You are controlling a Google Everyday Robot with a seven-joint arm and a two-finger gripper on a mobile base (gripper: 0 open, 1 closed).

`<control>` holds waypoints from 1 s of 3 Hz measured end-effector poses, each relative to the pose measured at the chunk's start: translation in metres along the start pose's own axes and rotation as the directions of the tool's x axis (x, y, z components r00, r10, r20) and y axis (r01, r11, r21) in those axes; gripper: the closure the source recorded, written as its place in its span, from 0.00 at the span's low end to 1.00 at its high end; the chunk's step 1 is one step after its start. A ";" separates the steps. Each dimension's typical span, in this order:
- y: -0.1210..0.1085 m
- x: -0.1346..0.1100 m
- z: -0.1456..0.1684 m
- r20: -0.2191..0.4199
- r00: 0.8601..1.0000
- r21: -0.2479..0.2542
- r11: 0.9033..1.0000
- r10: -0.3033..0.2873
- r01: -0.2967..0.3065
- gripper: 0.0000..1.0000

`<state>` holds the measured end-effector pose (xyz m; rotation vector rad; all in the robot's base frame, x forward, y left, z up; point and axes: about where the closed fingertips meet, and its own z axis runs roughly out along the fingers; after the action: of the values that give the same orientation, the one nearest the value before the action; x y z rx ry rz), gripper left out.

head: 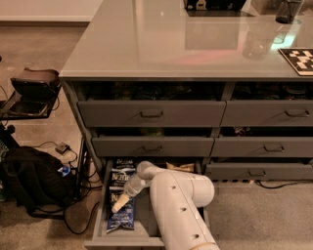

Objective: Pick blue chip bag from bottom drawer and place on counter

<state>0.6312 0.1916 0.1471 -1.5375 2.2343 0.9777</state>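
Observation:
The bottom drawer [100, 215] is pulled open at the lower left of the drawer bank. Dark-blue chip bags lie in a row on its left side: three, one behind the other. My white arm reaches down into the drawer from the lower right. My gripper [119, 204] points down and hangs over the bags, its tip over the front bag; I cannot tell if it touches. The glossy pale-grey counter [161, 44] spans the top of the drawer bank.
A tan bag [181, 167] lies at the back right of the open drawer. Partly open grey drawers with bar handles [151, 114] sit above. A black backpack [29, 180] and cables lie on the floor to the left, by a small stand [34, 90]. A checkerboard [299, 59] and a cup [286, 10] sit on the counter.

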 end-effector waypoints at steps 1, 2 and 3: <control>0.005 0.005 0.004 -0.011 1.000 0.005 1.000 0.006 -0.006 0.18; 0.010 0.008 0.007 -0.015 1.000 0.008 1.000 0.008 -0.008 0.41; 0.013 0.011 0.007 0.028 1.000 0.026 1.000 0.015 -0.015 0.64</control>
<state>0.6144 0.1913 0.1405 -1.4894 2.2339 0.9640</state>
